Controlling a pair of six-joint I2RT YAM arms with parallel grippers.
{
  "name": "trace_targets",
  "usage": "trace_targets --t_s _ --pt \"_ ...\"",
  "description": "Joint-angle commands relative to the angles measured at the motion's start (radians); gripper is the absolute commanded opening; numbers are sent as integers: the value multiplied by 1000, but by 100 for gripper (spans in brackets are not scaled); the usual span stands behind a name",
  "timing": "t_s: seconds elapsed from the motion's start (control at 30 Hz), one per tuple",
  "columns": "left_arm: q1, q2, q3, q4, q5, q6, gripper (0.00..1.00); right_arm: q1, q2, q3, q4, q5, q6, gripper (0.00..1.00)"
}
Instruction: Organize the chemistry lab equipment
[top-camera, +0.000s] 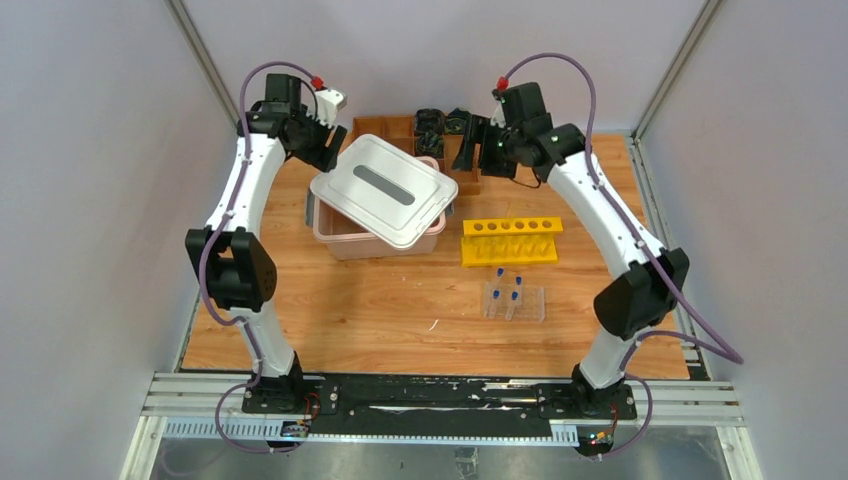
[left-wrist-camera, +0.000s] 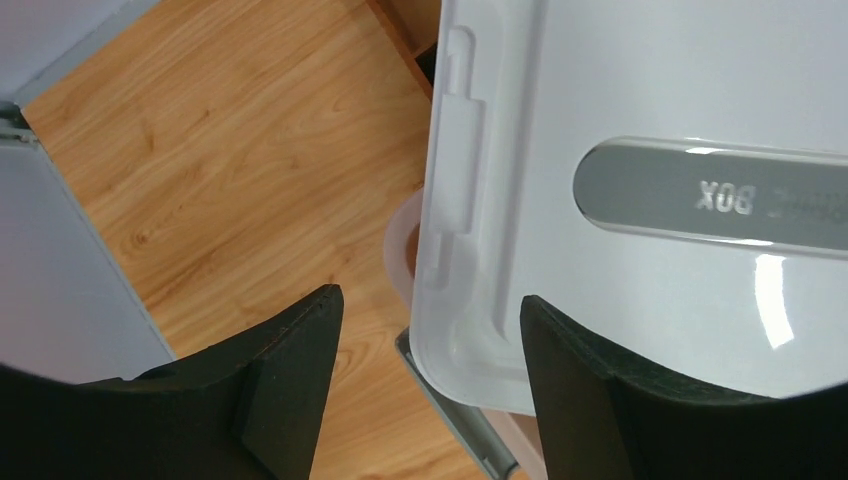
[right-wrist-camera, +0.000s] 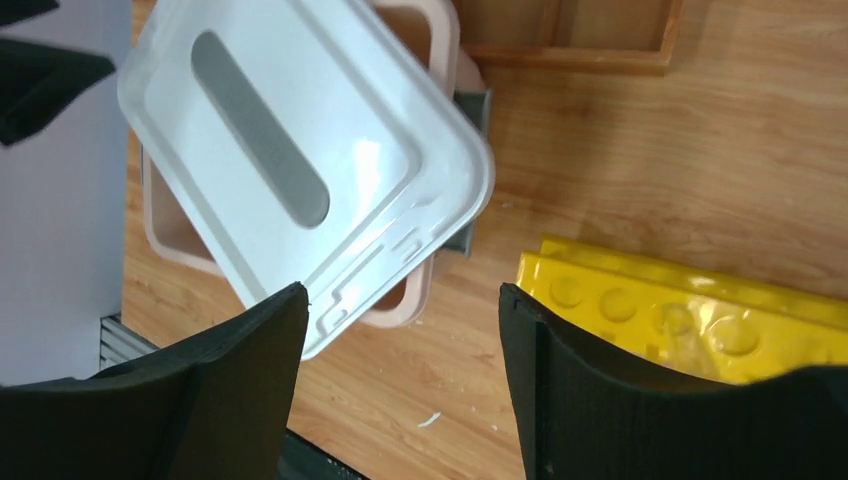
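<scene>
A wooden desk (top-camera: 400, 310) fills the view, with 2 white and black arms bolted at its near edge. The left arm (top-camera: 240, 210) reaches to the far left corner. The left jaws stand open, poised over one rim of a lid. The right arm (top-camera: 610, 220) reaches toward the far edge, right of centre. The right jaws are also open, above the desk beside the same lid.

A pink bin (top-camera: 345, 240) sits left of centre, nearer the far edge. Its white lid (top-camera: 385, 190) lies askew on top, corners overhanging. A wooden tray (top-camera: 385, 127) lies along the far edge, with dark items in it too unclear to name. A yellow tube rack (top-camera: 510, 240) lies right of the bin. A clear holder (top-camera: 535, 305) stands toward the near edge, right of centre, with small clear tubes with blue caps (top-camera: 516, 297) upright in it.
</scene>
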Motion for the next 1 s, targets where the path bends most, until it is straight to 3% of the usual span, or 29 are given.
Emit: trace_targets --t_s 0.0,0.27,0.97 --pt "5 39 43 42 -68 -9 69 115 -72 -151 36 145 44 70" --pt "6 45 -26 104 -108 15 68 191 -58 -254 106 172 94 65" --pt "9 -177 -358 155 -63 122 72 200 109 -152 133 273 40 48"
